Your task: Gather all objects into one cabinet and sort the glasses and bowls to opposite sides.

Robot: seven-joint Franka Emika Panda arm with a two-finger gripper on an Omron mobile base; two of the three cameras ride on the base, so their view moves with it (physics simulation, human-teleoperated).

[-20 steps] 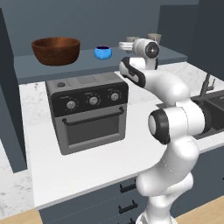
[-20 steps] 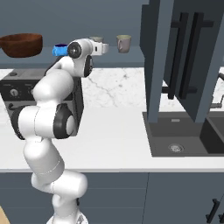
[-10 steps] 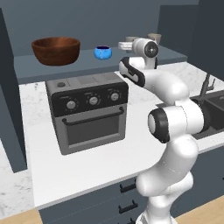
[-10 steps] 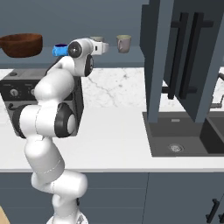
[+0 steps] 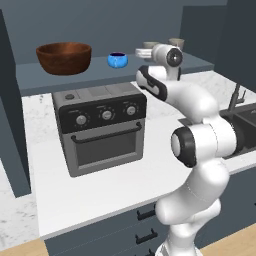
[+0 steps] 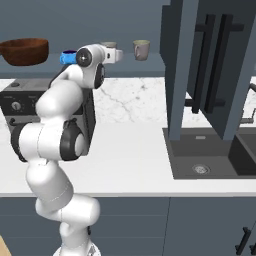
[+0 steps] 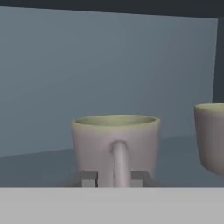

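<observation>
A dark slate-blue cabinet (image 5: 100, 77) is spanning the wall above a white marble counter, where a grey toaster oven (image 5: 100, 127) is sitting under the shelf's left part. Going left to right along the shelf floor: the wooden bowl (image 5: 64, 57) is standing at the far left, the blue bowl (image 5: 117, 60) is sitting well apart to its right, and then come the two beige-grey cups — the near cup (image 7: 116, 146) directly ahead of the gripper (image 7: 114, 178), and the second cup (image 6: 141, 49) just beside it on the right, apart from it.

The arm is reaching up to the shelf with the hand levelled at the near cup. In the hand view the two fingertips (image 7: 89, 178) are standing either side of what looks like the cup's handle, which is pointing straight back at the hand. A small gap is showing between the left tip and the handle, so the jaws are looking slightly parted and not clamped, though at this angle I cannot tell for certain.

The cup is standing upright on the shelf floor, its long axis vertical, dead ahead and touching-close. Judging by this layout, the glasses are already on the right, the bowls on the left.
</observation>
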